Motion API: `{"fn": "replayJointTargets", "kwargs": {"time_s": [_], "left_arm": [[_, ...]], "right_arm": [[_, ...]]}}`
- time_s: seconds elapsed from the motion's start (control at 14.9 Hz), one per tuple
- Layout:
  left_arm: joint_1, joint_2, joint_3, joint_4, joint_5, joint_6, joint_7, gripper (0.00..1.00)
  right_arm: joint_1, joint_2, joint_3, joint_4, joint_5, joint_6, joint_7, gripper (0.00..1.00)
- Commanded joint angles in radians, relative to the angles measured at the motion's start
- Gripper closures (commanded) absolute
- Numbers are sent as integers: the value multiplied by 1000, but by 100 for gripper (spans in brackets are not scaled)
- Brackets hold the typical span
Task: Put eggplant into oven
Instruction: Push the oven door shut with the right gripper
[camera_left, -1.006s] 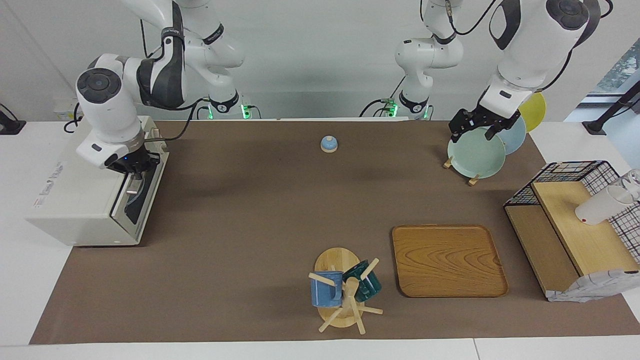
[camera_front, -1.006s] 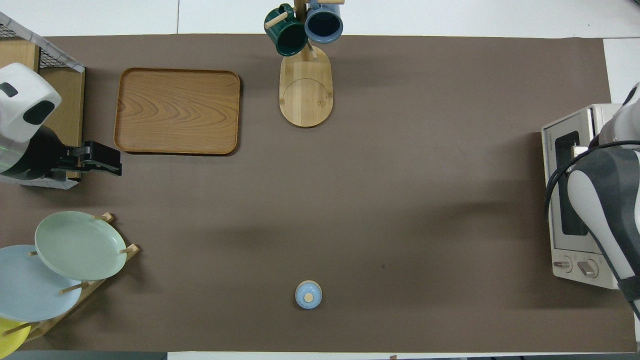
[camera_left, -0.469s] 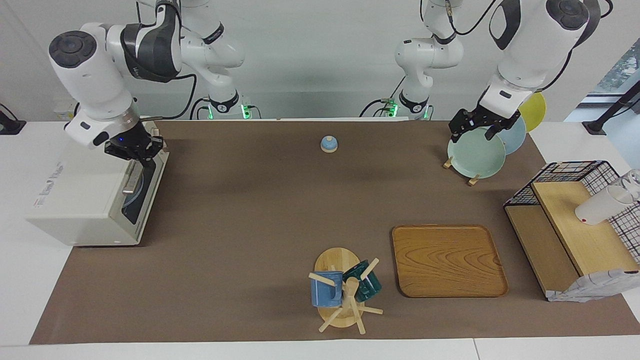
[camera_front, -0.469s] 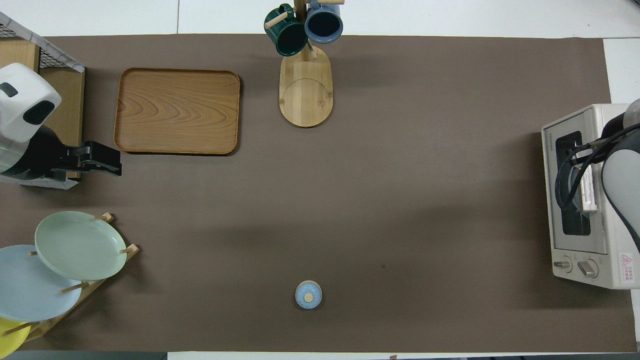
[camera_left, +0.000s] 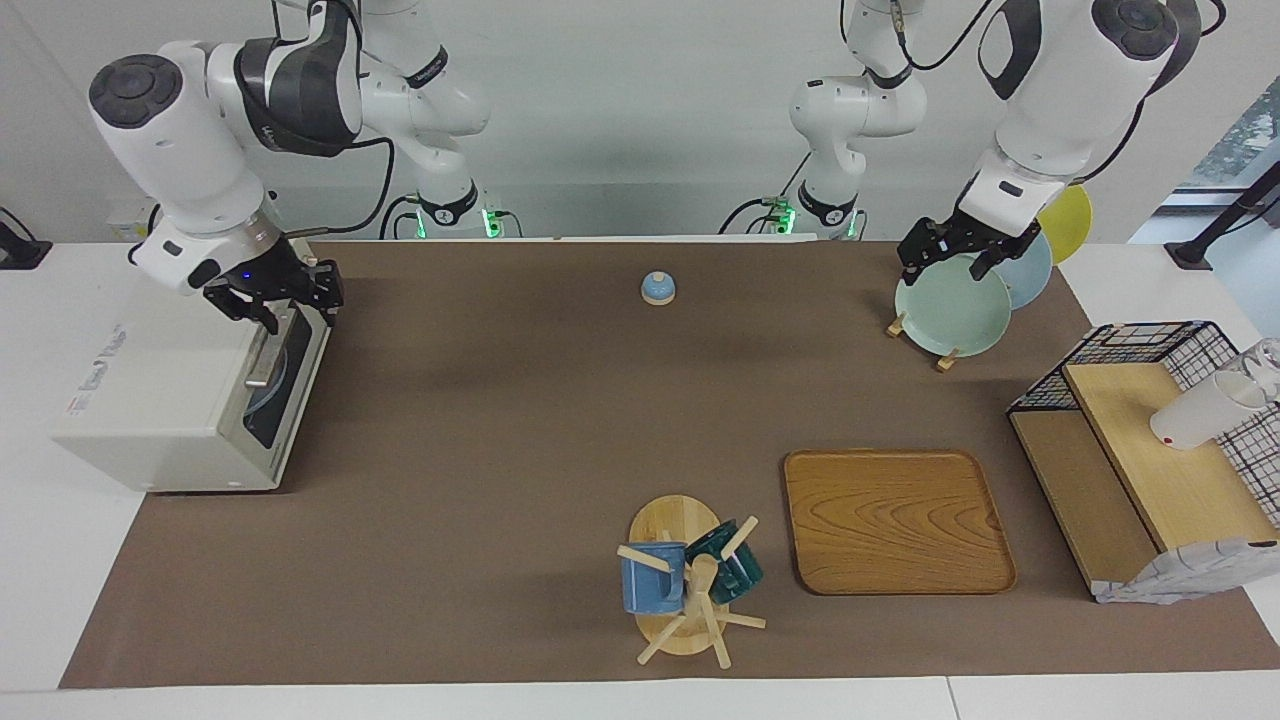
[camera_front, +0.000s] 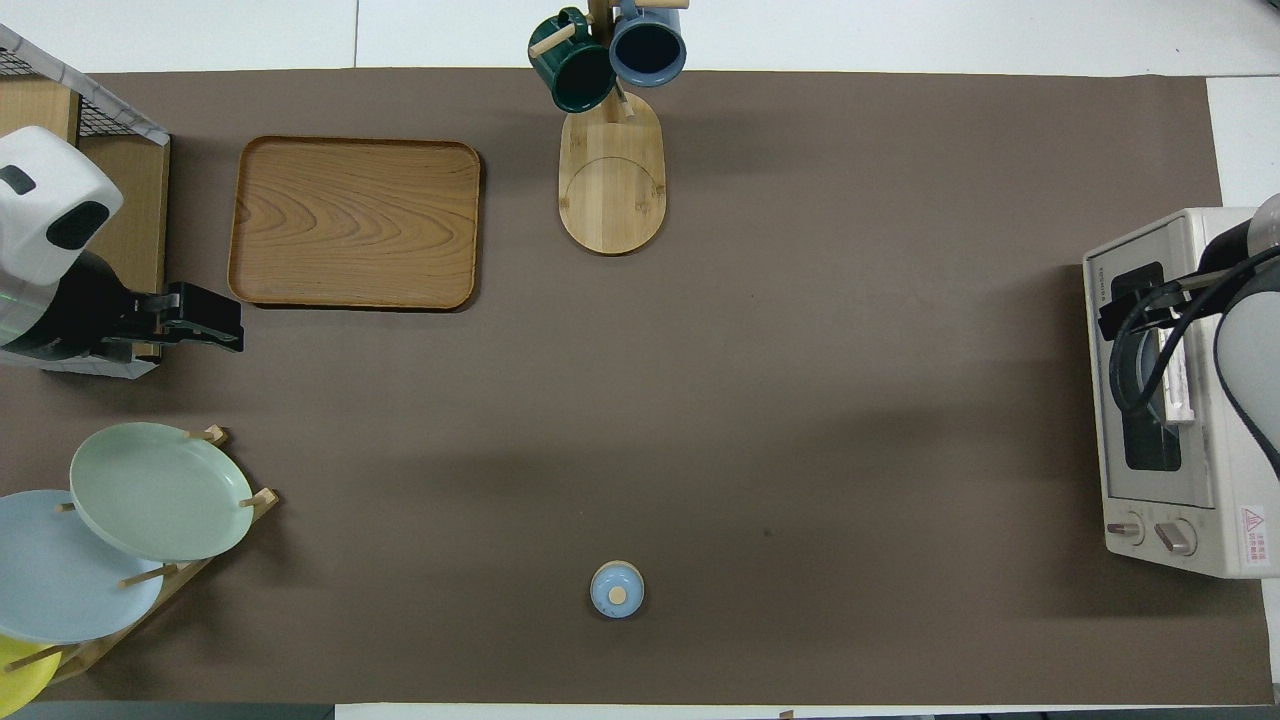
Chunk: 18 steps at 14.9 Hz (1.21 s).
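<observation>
Cream-white toaster oven (camera_left: 150, 400) at the right arm's end of the tabletop (camera_left: 500, 420): boxy, largest appliance in sight, front turned toward the middle of the brown mat. Dark glass door (camera_left: 285, 385) shut and upright, metal bar handle (camera_left: 262, 362) along its top edge. 2 knobs (camera_front: 1150, 532) at the end of the front nearer to the robots. Through the glass, only a pale blue rounded shape. Eggplant not to be made out in either view; impossible to tell where it lies.

Right gripper (camera_left: 290, 312) poised just above the oven's front top edge, over the handle, jaws spread and holding nothing.

Left gripper (camera_left: 955, 262) waiting in the air by the rack of plates (camera_left: 950, 310) at the left arm's end, jaws spread wide and empty. 3 plates on that rack: pale green, pale blue, yellow.

Elsewhere on the mat:
- A small blue bell (camera_left: 657, 288) close to the robots.
- A wooden tray (camera_left: 895, 520) lying flat, farther from the robots than the plates.
- A wooden mug tree (camera_left: 685, 590) beside the tray, carrying 2 mugs, 1 blue and 1 dark green.
- A wire-and-wood shelf (camera_left: 1130, 450) at the left arm's end of the tabletop.
</observation>
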Motion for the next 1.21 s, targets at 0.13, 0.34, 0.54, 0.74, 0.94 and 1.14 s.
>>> {"fn": "replayJointTargets", "kwargs": {"time_s": [0.13, 0.34, 0.54, 0.74, 0.94, 1.14], "left_arm": [[-3, -11, 8, 2, -8, -17, 9, 0], [-3, -11, 8, 2, -7, -17, 9, 0], [-3, -11, 8, 2, -7, -17, 9, 0], [-3, -11, 8, 2, -7, -17, 8, 0], [-3, -11, 8, 2, -8, -17, 9, 0], [-3, -10, 8, 2, -7, -17, 9, 0]], "right_arm": [[-7, -17, -3, -2, 21, -12, -15, 0], [83, -23, -62, 3, 20, -14, -13, 0], [115, -33, -107, 0, 26, -18, -13, 0], [127, -64, -109, -15, 46, -15, 23, 0], [124, -66, -107, -13, 52, -8, 37, 0], [128, -54, -115, -3, 78, -5, 42, 0]]}}
